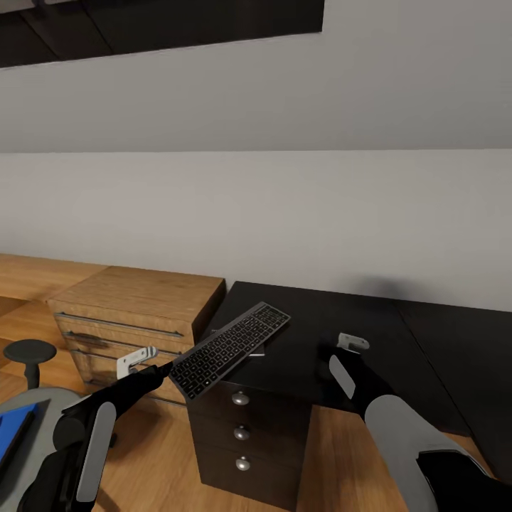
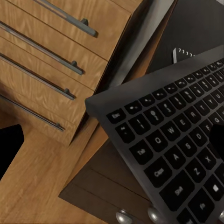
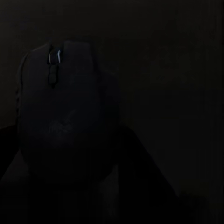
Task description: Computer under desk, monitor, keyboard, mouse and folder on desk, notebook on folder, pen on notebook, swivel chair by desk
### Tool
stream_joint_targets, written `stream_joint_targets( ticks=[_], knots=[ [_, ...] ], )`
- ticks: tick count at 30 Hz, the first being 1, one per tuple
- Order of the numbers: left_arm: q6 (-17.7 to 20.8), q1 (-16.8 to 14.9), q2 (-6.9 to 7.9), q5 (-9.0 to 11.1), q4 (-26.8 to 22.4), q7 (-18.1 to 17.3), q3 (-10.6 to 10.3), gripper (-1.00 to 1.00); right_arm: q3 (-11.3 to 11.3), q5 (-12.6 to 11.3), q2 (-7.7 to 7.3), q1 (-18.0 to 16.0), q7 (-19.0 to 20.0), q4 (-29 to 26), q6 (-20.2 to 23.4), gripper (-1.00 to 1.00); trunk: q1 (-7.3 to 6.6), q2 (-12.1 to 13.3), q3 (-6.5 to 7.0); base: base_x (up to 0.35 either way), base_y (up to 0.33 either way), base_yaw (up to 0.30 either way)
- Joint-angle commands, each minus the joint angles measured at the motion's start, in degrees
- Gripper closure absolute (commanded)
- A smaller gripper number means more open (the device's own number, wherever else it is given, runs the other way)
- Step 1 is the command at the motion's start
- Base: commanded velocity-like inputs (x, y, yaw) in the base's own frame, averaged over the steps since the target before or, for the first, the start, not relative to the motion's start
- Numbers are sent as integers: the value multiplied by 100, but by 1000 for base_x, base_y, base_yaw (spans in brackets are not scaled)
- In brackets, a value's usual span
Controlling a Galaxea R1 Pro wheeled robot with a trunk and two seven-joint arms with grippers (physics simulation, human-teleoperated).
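My left gripper [image 1: 168, 370] is wide open at the near corner of the slim dark keyboard [image 1: 231, 348], which hangs tilted over the left end of the glossy black desk [image 1: 320, 320]. The keyboard [image 2: 172, 140] is close up in the left wrist view, with the spiral edge of the notebook [image 2: 182, 52] showing on the desk beyond it. My right gripper [image 1: 328, 353] is low over the desk top. The black mouse [image 3: 65, 107] lies right in front of it; the dark picture hides how the jaws stand. The blue folder [image 1: 14, 427] lies on the grey swivel chair [image 1: 39, 402] at lower left.
A light wood drawer unit [image 1: 135, 306] stands left of the desk, with a narrow gap between them. Black desk drawers [image 1: 242, 427] with round knobs sit under the keyboard. A grey wall runs behind, with a dark skylight [image 1: 178, 21] above it. Wood floor lies below.
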Motion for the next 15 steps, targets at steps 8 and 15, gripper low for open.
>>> stream_joint_targets(
  ticks=[8, 15],
  knots=[
    [29, -5, -5, 47, -7, 19, 17, -100, 7, -48, -129, -3, -137, 207, 28, 100, 0, -3, -7, -96, -88, 0],
    [32, -5, -5, 47, -7, 19, 20, -100, 12, -40, -190, -3, -374, 208, 36, 100, 0, -3, -7, -10, -9, 0]
  ],
)
